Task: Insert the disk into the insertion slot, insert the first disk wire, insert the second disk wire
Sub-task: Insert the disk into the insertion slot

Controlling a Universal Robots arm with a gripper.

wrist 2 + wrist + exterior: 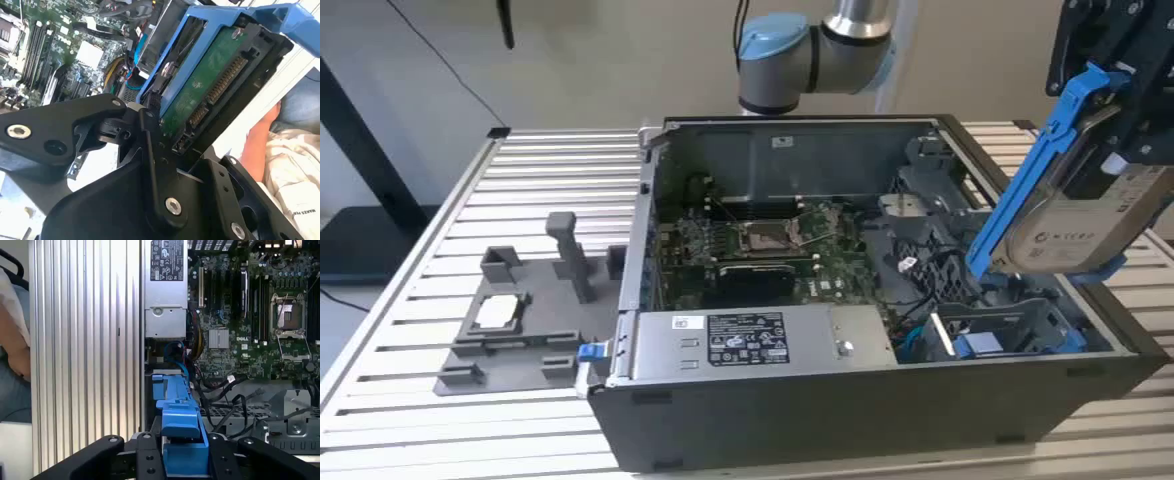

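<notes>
My gripper (1118, 140) is shut on the disk (1087, 225), a silver-grey drive in a bright blue carrier (1027, 190). In the exterior view it hangs tilted, high over the front right corner of the open computer case. Just below it stands the insertion slot (1001, 330), a grey cage with blue fittings. The second wrist view shows the disk's green circuit board (210, 85) between the black fingers (150, 150). In the first wrist view the blue carrier (182, 435) sits between the fingers (145, 457). Black cables (921, 270) lie loose beside the cage; which are the disk wires I cannot tell.
A grey power supply (747, 340) with a white sticker fills the case's front left. The motherboard (761, 245) lies behind it. A grey fixture (520, 320) stands on the slatted table (520, 190) at the exterior view's left. A person's arm (12, 350) is close beside the table.
</notes>
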